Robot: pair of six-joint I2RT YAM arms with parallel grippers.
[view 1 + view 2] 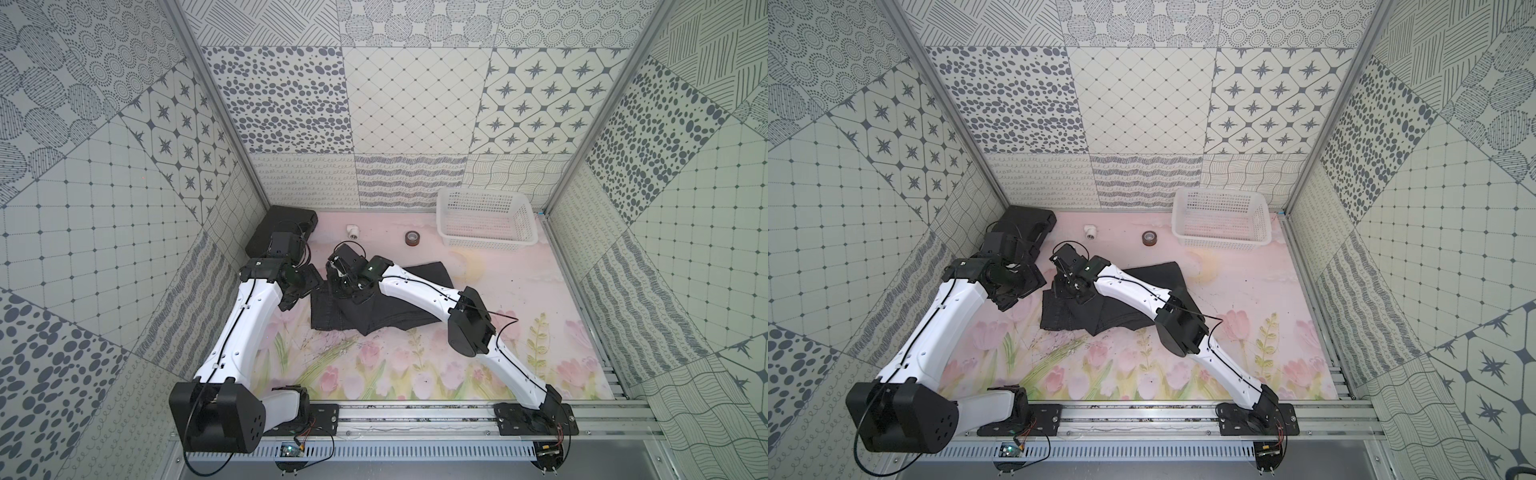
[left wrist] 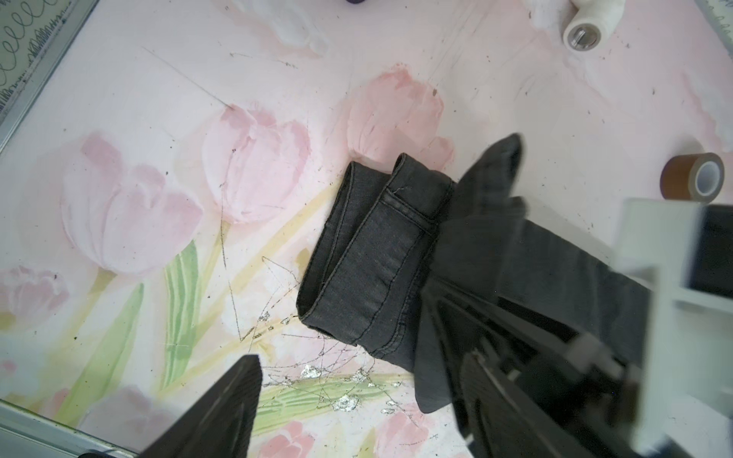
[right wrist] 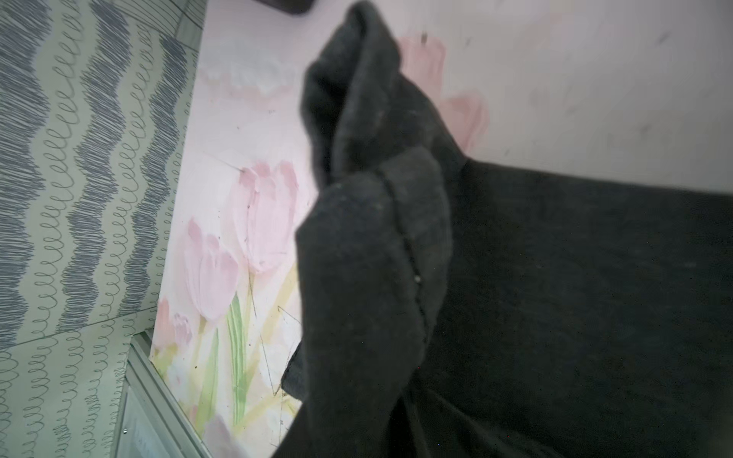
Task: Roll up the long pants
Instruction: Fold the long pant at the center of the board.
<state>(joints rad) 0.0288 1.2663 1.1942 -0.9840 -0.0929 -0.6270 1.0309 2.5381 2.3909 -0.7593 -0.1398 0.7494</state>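
Folds of dark charcoal cloth mark the long pants [image 1: 336, 316], which lie in a flattened heap on the tulip-printed surface [image 1: 519, 353]. They are well apart from the white basket [image 1: 486, 245], nearer the arm bases than it and off to its left. In the left wrist view the long pants [image 2: 369, 269] show an end doubled over into a loose loop, with hem and seams visible, and a flap of cloth standing up beyond it.

The left end effector [image 1: 301, 291] hangs at the edge of the pants farthest from the basket. Its wrist view shows the left end effector [image 2: 339, 331] with fingers spread wide and the cloth lying beyond them. The right end effector [image 1: 345, 286] is raised over the pants, over the part away from the basket. Its own camera shows mostly the long pants [image 3: 555, 277], blurred and close up, so I cannot tell whether it grips them or stands apart.

A roll of brown tape [image 1: 412, 239] stands just left of the basket. A white fitting [image 1: 353, 232] is further left, and a black case [image 1: 286, 224] is farthest from the basket along the back wall.
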